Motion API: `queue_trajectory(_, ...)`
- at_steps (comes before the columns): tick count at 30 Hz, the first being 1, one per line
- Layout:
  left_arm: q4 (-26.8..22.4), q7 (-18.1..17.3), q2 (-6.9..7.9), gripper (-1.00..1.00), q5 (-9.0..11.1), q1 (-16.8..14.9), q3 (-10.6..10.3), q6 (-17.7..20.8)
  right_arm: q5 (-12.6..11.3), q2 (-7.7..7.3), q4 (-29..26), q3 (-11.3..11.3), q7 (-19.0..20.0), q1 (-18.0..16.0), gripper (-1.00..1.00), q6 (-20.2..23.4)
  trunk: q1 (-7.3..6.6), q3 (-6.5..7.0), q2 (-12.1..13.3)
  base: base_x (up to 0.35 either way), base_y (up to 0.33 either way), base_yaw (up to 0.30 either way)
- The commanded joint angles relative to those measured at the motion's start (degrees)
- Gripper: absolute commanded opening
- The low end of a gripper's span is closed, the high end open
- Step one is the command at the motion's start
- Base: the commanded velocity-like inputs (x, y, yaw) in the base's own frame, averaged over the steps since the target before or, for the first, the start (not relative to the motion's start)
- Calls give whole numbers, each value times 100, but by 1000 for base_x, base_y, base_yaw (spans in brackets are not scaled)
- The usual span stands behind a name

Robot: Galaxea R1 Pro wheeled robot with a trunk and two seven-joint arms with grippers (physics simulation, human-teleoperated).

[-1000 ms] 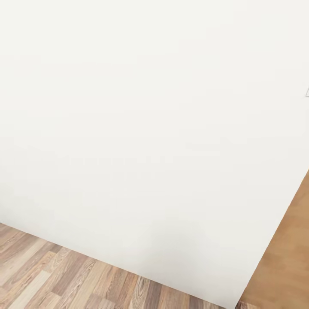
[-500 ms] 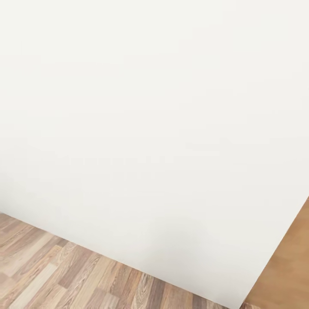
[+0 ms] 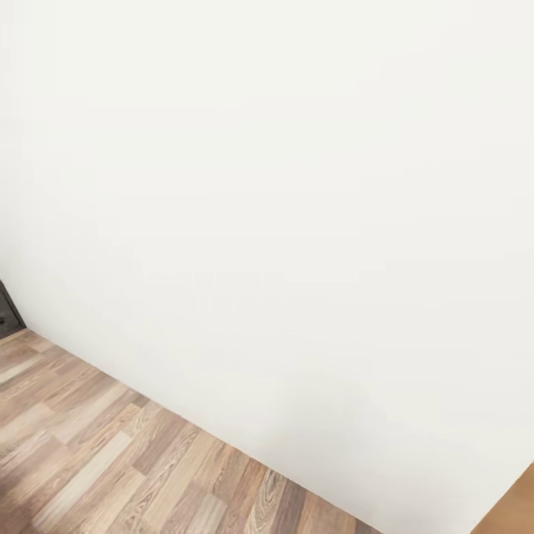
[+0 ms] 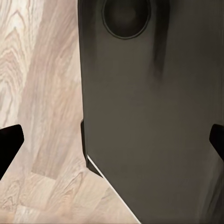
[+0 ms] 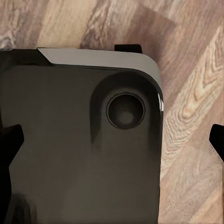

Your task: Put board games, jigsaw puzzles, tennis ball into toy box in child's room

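Nearest me, my left gripper [image 4: 112, 140] hangs with its fingertips [image 4: 10, 140] spread wide and nothing between them, above my dark base [image 4: 154, 116] and the wood-plank floor [image 4: 42, 93]. My right gripper [image 5: 112, 140] is likewise spread and empty over the base [image 5: 79, 154]. Farther off, the floor [image 3: 111, 460] meets a bare white wall [image 3: 297, 185]. A dark piece of furniture [image 3: 7, 311] edges in at far left, a brown door [image 3: 519, 512] at near right. No toys or toy box in sight.

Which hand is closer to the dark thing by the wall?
Likely left: the dark thing sits on the robot's left; left hand and right hand both hang over its base.
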Motion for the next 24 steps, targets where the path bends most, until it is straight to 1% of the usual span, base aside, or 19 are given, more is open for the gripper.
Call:
queue_trajectory(1, -11, 0, 0, 100, 3, 3, -1, -2, -6, 1, 6, 0, -3, -3, 100, -20, 0, -5, -2, 0, 0, 283)
queue_trajectory(6, -14, 0, 7, 100, 17, -29, 11, 0, -6, -3, 6, -11, -4, -8, 100, 6, 0, -8, -2, 0, 0, 285)
queue_trajectory(9, -17, -16, 19, 100, 34, -158, 33, 13, -4, 5, 1, -18, -4, -24, 100, 29, 0, -9, -2, 0, 0, 281)
queue_trajectory(10, -17, -16, 19, 100, 34, -158, 33, 13, -4, 5, 1, -18, -4, -24, 100, 29, 0, -9, -2, 0, 0, 268)
queue_trajectory(12, -19, -36, 21, 100, 77, -300, 83, 22, 7, 13, -2, -17, -4, -48, 100, 36, 0, -9, -2, 0, 0, 211)
queue_trajectory(15, -20, -67, 19, 100, 209, -540, 197, 32, 89, 32, -7, -13, -8, -96, 100, 41, 0, -9, -2, 0, 0, 122)
queue_trajectory(16, -20, -67, 19, 100, 209, -540, 197, 32, 89, 32, -7, -13, -8, -96, 100, 41, 0, -9, -2, 0, 0, 96)
queue_trajectory(17, -20, -75, 16, 100, 254, -628, 228, 34, 147, 42, -16, -12, -9, -121, 100, 42, 0, -9, -2, 0, 0, 77)
queue_trajectory(18, -20, -75, 16, 100, 254, -628, 228, 34, 147, 42, -16, -12, -9, -121, 100, 42, 0, -9, -2, 0, 0, 77)
queue_trajectory(20, -20, -86, 7, 100, 332, -822, 276, 39, 318, 61, -65, -10, -9, -218, 100, 48, 0, -9, -2, 0, 0, 55)
queue_trajectory(21, -20, -86, 7, 100, 332, -822, 276, 39, 318, 61, -65, -10, -9, -218, 100, 48, 0, -9, -2, 0, 0, 49)
queue_trajectory(23, -21, -93, -4, 100, 388, -1024, 316, 48, 532, 81, -124, -14, -10, -383, 100, 66, 0, -9, -2, 0, 0, 35)
queue_trajectory(24, -21, -93, -4, 100, 388, -1024, 316, 48, 532, 81, -124, -14, -10, -383, 100, 66, 0, -9, -2, 0, 0, 31)
